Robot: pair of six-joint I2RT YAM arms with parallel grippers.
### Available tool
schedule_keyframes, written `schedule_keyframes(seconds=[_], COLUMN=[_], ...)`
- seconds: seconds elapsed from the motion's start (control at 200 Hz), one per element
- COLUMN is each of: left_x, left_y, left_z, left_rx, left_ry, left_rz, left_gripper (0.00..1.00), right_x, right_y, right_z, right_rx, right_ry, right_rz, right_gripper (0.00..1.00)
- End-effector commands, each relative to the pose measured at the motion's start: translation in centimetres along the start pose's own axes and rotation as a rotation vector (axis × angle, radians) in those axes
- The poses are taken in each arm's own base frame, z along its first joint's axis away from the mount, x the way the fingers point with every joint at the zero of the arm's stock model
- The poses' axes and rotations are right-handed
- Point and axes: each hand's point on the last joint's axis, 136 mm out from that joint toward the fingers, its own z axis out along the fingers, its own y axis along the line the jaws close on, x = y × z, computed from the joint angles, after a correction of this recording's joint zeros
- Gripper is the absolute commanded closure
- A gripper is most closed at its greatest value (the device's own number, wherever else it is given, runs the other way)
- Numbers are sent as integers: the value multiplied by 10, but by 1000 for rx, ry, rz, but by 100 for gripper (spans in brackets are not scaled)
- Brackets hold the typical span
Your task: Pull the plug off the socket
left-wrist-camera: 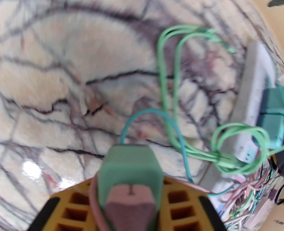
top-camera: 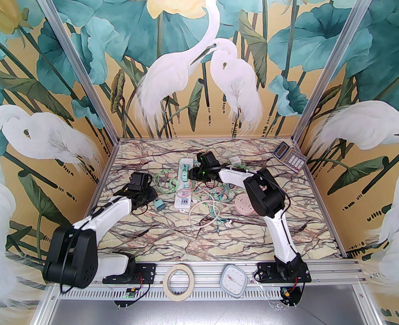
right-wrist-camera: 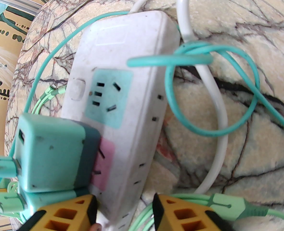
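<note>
The teal charger plug [right-wrist-camera: 53, 153] sat in the pink socket of the white power strip [right-wrist-camera: 122, 80] mid-table, its body standing against the strip's face and its prongs fully in it, not showing, while the strip's long axis ran near to far. It looked like a light, rigid, smooth-sided block, best pinched across its flat flanks rather than by the soft cable, and the light strip would likely lift unless braced. The right gripper [right-wrist-camera: 124, 210] stood spread astride the strip's end, and the left gripper [left-wrist-camera: 128, 201] was clamped on a separate green plug [left-wrist-camera: 130, 162].

Teal plug [right-wrist-camera: 53, 153] sits flush, prongs fully in the white power strip's [right-wrist-camera: 132, 56] pink socket [right-wrist-camera: 106, 163].
</note>
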Motion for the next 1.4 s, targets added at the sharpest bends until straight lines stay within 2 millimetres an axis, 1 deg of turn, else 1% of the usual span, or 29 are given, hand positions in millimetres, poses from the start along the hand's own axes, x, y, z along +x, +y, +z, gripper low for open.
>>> schedule_keyframes(seconds=[0.0,0.035,0.09,0.12,0.135,0.24,0.3,0.35,0.455,0.535,0.55,0.57,0.62,0.675,0.735,0.845,0.94,1.045,1.09,1.1,1.11,1.215,1.355,1.395], left_x=[0,0,0,-2,-3,-14,-23,-29,-39,-42,-42,-42,-40,-38,-32,-21,-7,3,6,6,6,7,9,9], left_y=[-14,-14,-15,-15,-16,-29,-36,-42,-56,-71,-74,-77,-88,-102,-119,-147,-171,-189,-193,-194,-195,-198,-195,-194], left_z=[8,10,9,7,6,-10,-25,-36,-58,-71,-73,-75,-80,-82,-83,-77,-67,-55,-47,-46,-45,-33,-18,-14], left_rx=[75,76,69,67,67,117,150,176,221,239,242,244,253,263,274,248,240,208,191,187,185,145,97,86], left_ry=[27,36,43,42,41,11,-23,-51,-95,-132,-137,-144,-158,-170,-174,-184,-164,-151,-141,-140,-140,-118,-101,-98], left_rz=[-56,-64,-69,-71,-70,-58,-54,-43,-3,68,82,99,145,197,258,379,462,540,566,570,575,591,605,610], left_gripper=[87,82,63,50,46,37,33,32,31,33,34,34,34,35,37,41,43,44,44,45,45,47,48,49], right_x=[45,45,45,45,45,43,39,36,24,15,14,12,8,4,2,-1,-4,-5,-6,-6,-6,-6,-6,-6], right_y=[-38,-38,-38,-38,-38,-36,-34,-33,-23,-17,-16,-15,-15,-16,-16,-19,-23,-27,-28,-28,-28,-30,-32,-32], right_z=[3,3,4,3,4,2,-2,-7,-26,-42,-45,-49,-58,-67,-73,-80,-84,-86,-86,-86,-86,-87,-86,-86], right_rx=[136,135,134,134,134,130,125,122,96,75,73,73,73,76,67,62,70,77,79,80,81,86,90,92], right_ry=[133,134,133,132,132,124,106,76,-17,-101,-116,-135,-178,-225,-258,-292,-305,-311,-313,-314,-312,-316,-313,-314], right_rz=[45,45,43,41,42,35,26,15,-15,-39,-44,-48,-55,-54,-50,-34,-21,-8,-5,-3,-2,4,7,8], right_gripper=[53,53,53,53,53,52,50,49,44,37,36,32,29,24,22,22,21,19,19,15,15,11,10,8])
